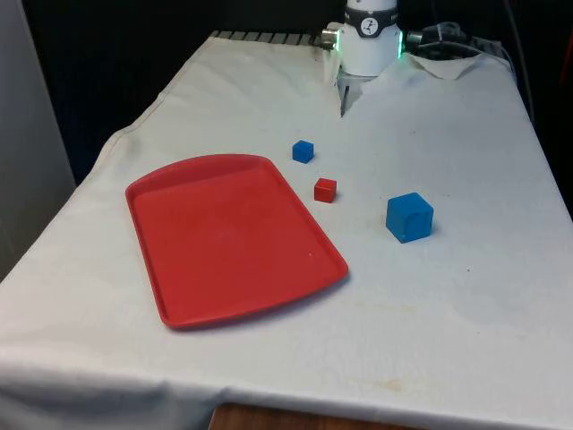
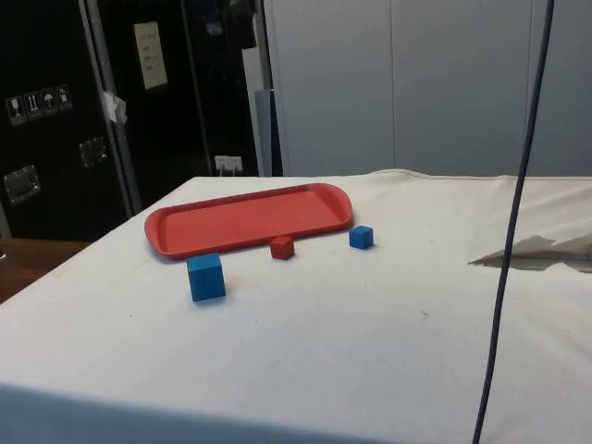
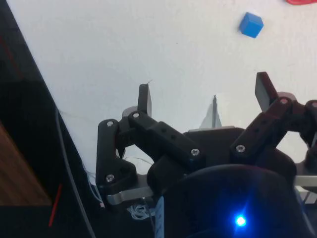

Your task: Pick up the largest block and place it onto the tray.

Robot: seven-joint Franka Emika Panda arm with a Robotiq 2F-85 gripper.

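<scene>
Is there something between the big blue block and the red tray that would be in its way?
Nothing stands directly between them. The large blue block sits on bare cloth off the red tray's long edge. The small red block lies close to that edge, further toward the robot, beside the straight path, not on it.

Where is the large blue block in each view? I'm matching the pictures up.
Front view: large blue block toward the front view's right, beside the red tray.
Side view: nearest cube, in front of the tray.
Wrist view: blue cube on the cloth beyond the open claw.
Shared landmark: the red tray.
</scene>
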